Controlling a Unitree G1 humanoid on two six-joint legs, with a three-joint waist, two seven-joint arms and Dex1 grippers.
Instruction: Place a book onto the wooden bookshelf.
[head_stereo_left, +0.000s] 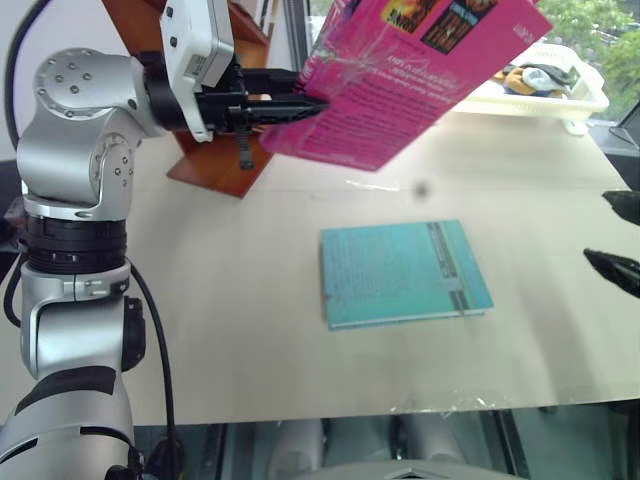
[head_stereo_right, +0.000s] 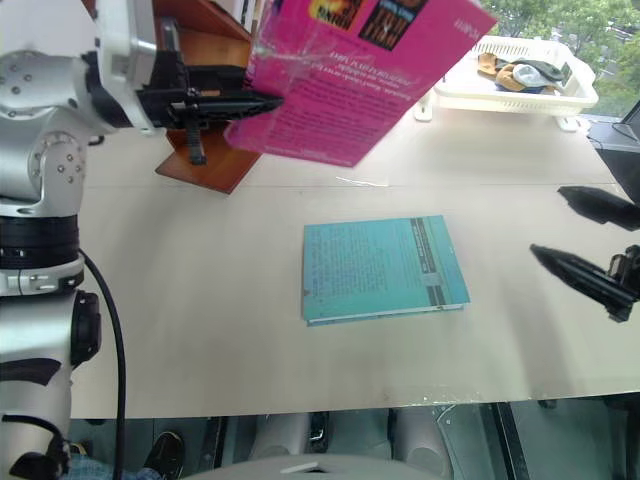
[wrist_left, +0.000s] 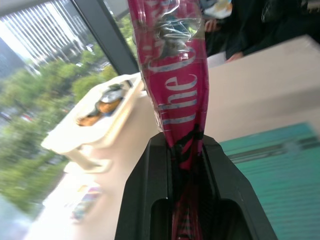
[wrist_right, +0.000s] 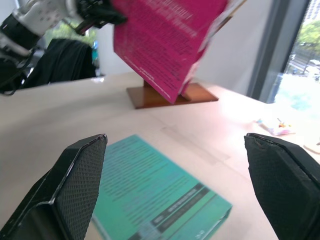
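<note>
— Where is the book right now?

— The pink book (head_stereo_left: 410, 70) hangs in the air above the far left part of the counter (head_stereo_left: 250, 330), clamped at one edge by my left gripper (head_stereo_left: 300, 108). The jaws are closed tight on it, and the left wrist view shows the glossy wrapped edge pinched between the two black fingers (wrist_left: 145, 200). The cover tilts, its small dark pictures toward the upper end.

— And the wooden bookshelf?

— The wooden bookshelf (head_stereo_left: 215, 165) stands on the counter just behind the book, its reddish-brown base partly hidden by the cover. The book is not touching any board that I can see.

— What about your other side?

— My right gripper (wrist_right: 175, 190) sits low over the right side of the counter, jaws spread wide, holding nothing. Its black fingers (head_stereo_right: 575, 270) are well apart from the book.

— Anything else on the counter?

— A thin teal book (head_stereo_left: 400, 272) lies flat in the middle, between my two grippers. A white basket tray (head_stereo_left: 555, 98) with a few small items rests at the far right edge by the window.
</note>
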